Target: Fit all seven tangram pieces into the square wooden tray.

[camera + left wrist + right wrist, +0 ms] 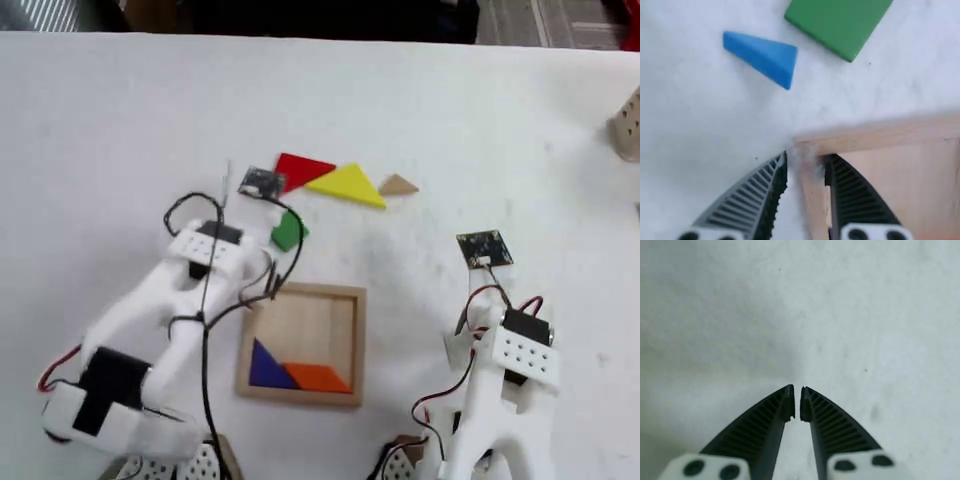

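Note:
The square wooden tray (322, 322) lies near the front of the table, with a dark blue triangle (266, 367) and an orange piece (320, 377) in its near part. Beyond it lie a green piece (288, 231), a red triangle (300, 168), a yellow triangle (349, 185) and a small tan triangle (398, 185). The left wrist view has a small blue triangle (765, 55) beside the green piece (840, 20). My left gripper (806, 157) is narrowly open and straddles the tray's wall (875, 132) at its far left corner. My right gripper (797, 402) is shut over bare table.
The left arm (150, 310) lies across the table left of the tray, trailing black cables. The right arm (515, 355) stands right of the tray. A perforated tan object (627, 125) sits at the far right edge. The tabletop is white.

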You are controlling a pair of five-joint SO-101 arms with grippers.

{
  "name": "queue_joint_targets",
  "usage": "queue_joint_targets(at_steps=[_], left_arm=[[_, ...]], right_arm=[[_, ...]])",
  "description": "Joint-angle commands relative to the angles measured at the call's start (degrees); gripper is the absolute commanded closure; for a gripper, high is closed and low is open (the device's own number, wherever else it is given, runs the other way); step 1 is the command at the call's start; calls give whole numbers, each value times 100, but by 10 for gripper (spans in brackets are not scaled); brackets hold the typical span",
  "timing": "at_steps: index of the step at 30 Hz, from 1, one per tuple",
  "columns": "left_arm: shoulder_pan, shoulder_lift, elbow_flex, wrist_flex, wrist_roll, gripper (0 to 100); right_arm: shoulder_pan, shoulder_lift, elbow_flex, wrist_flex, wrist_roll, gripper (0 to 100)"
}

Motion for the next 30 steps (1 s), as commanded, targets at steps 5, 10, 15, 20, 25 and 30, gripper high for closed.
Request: queue_joint_targets(at_steps=[5, 10, 15, 20, 25, 30], left_arm=[[-215, 963, -1292, 492, 369, 868], [-207, 1437, -1916, 536, 1204, 868], [-347, 1886, -2470, 941, 1389, 868], [-673, 2079, -2734, 1160, 1389, 868], [-409, 1798, -2708, 1459, 1336, 867], [-92, 910, -2558, 1846, 976, 866]], right_arm=[[57, -119, -18, -110, 79, 967], [57, -119, -18, -101, 229, 969], [57, -119, -18, -101, 229, 970], [57, -119, 18, -101, 220, 968], [48, -119, 35, -101, 220, 967], [31, -119, 35, -110, 220, 967]])
